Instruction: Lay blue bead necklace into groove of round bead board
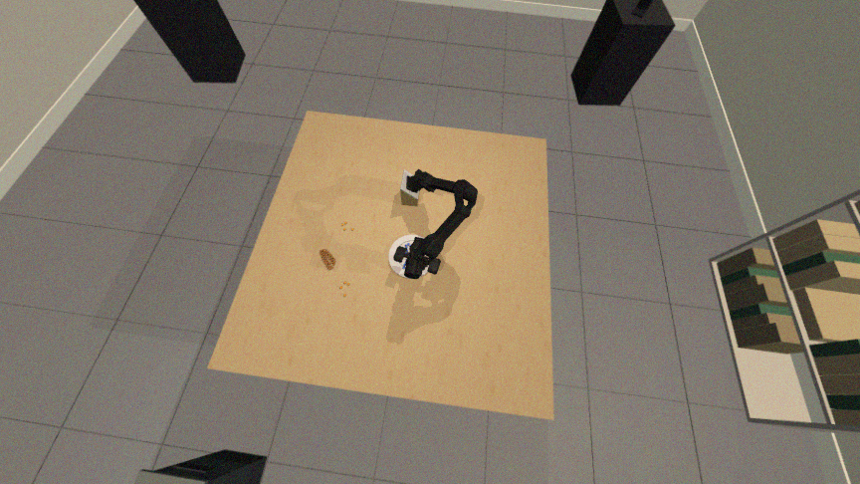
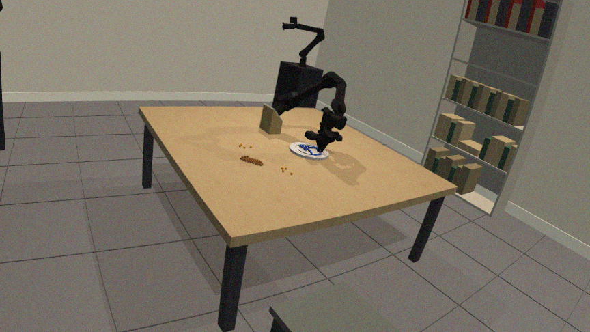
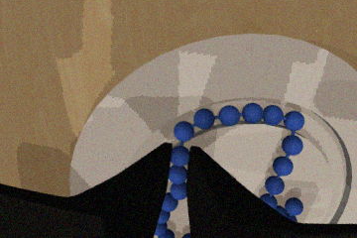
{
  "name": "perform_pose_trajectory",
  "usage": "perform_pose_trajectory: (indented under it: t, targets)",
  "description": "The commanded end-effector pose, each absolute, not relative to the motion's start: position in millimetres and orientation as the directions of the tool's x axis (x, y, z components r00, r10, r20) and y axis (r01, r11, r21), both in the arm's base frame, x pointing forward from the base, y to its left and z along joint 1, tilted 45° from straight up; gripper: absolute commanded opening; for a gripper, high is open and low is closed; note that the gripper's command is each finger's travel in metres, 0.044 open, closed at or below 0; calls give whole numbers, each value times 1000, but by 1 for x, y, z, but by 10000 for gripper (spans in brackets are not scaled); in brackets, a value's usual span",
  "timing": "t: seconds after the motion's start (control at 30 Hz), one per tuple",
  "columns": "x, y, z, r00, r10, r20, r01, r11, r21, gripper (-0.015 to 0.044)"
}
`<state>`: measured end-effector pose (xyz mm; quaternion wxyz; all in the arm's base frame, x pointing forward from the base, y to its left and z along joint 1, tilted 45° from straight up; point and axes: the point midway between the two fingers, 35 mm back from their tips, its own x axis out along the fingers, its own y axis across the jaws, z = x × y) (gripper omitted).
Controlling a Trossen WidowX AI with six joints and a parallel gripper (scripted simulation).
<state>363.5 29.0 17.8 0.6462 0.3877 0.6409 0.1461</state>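
Observation:
The round white bead board (image 3: 126, 127) (image 1: 395, 250) (image 2: 298, 148) lies on the wooden table (image 1: 380, 352) (image 2: 261, 197). The blue bead necklace (image 3: 229, 115) (image 2: 309, 149) lies on the board in a loop, partly along the circular groove (image 3: 344, 167). My gripper (image 3: 180, 154) (image 1: 410, 261) (image 2: 321, 149) is down on the board. Its two black fingers are shut on the left strand of the necklace, with beads showing in the narrow gap between them. The lower part of the necklace is hidden behind the fingers.
A short brown bead strand (image 1: 326, 258) (image 2: 251, 160) and loose orange beads (image 1: 343, 225) (image 1: 343, 285) (image 2: 285, 170) lie left of the board. A tan block (image 1: 408, 197) (image 2: 270, 120) stands at the arm's base. A bookshelf (image 2: 492, 93) stands at the right wall.

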Motion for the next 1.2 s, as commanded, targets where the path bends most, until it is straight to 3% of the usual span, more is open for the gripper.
perform_pose_trajectory:
  t: [0.0, 1.17]
  targets:
    - [364, 29, 18, 137, 686, -715, 308, 657, 688, 0]
    - [369, 35, 23, 135, 688, -713, 312, 653, 690, 0]
